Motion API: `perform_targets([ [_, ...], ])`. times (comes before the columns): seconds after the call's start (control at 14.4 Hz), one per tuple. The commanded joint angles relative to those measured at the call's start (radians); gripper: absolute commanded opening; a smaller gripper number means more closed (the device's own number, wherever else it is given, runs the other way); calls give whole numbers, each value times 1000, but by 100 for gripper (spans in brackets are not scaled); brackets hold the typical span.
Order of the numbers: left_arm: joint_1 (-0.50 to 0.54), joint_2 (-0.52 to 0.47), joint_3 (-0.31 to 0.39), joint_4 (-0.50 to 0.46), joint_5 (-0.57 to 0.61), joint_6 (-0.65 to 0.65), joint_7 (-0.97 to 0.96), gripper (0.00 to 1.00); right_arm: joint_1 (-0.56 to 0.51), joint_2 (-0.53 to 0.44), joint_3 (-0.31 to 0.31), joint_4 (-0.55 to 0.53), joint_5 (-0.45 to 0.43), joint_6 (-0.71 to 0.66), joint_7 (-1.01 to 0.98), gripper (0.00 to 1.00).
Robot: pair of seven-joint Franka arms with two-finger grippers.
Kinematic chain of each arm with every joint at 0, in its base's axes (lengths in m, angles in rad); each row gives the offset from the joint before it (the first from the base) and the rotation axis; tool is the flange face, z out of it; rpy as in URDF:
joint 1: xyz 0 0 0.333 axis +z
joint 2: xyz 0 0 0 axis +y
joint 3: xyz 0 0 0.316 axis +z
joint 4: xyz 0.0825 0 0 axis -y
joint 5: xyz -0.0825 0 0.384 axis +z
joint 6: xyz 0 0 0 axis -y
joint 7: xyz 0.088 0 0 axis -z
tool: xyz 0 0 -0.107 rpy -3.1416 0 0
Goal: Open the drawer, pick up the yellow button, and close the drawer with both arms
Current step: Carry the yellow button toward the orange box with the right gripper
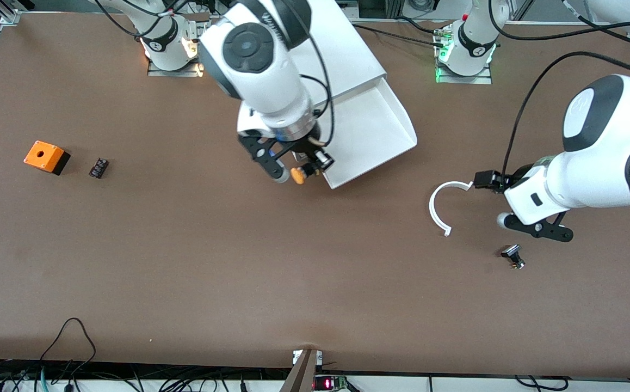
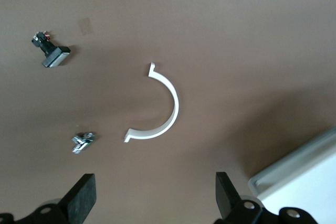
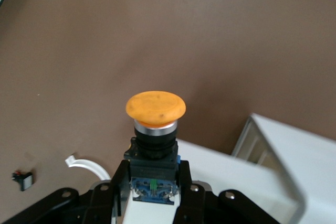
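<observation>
The top drawer (image 1: 372, 128) of the white cabinet (image 1: 342, 49) stands pulled out, its tray bare; it also shows in the right wrist view (image 3: 283, 156). My right gripper (image 1: 298, 170) is shut on the button (image 1: 299, 175), held over the drawer's front corner. In the right wrist view the orange cap (image 3: 155, 107) points away from the fingers (image 3: 116, 182), which clamp the dark body (image 3: 153, 169). My left gripper (image 1: 532, 223) hangs open and empty over the table at the left arm's end; its fingertips (image 2: 84, 195) show wide apart.
A white curved plastic piece (image 1: 439, 206) lies beside the left gripper, also in the left wrist view (image 2: 167, 114). A black-capped metal part (image 1: 513, 256) lies nearer the camera. An orange box with a hole (image 1: 45, 157) and a small black block (image 1: 98, 167) lie toward the right arm's end.
</observation>
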Motion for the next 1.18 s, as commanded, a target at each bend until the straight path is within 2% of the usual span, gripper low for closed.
perform_targets([
  [0.0, -30, -51, -18, -136, -7, 150, -184, 99, -82, -34, 4, -20, 8, -121, -274, 0],
  [0.07, -48, -70, -18, -185, -7, 214, -255, 99, -109, -43, -7, -43, -6, -154, -389, 0],
  [0.21, -109, -99, -18, -293, 4, 361, -412, 99, -119, -78, -91, -127, -6, -160, -569, 0],
  [0.35, -177, -101, -16, -365, 11, 489, -642, 99, -119, -114, -179, -236, -3, -136, -735, 0],
  [0.55, -241, -101, -18, -450, 99, 595, -813, 99, -119, -143, -289, -403, 4, -39, -944, 0],
  [0.69, -255, -102, -31, -476, 97, 603, -890, 99, -120, -154, -334, -530, 4, 66, -990, 0],
  [0.9, -248, -104, -102, -500, 85, 589, -939, 99, -125, -158, -403, -709, 15, 267, -1152, 0],
  [0.97, -240, -107, -129, -510, 71, 581, -939, 99, -140, -157, -406, -759, 18, 341, -1202, 0],
  [1.11, -239, -119, -139, -513, 30, 540, -939, 99, -184, -143, -406, -816, 38, 444, -1289, 0],
])
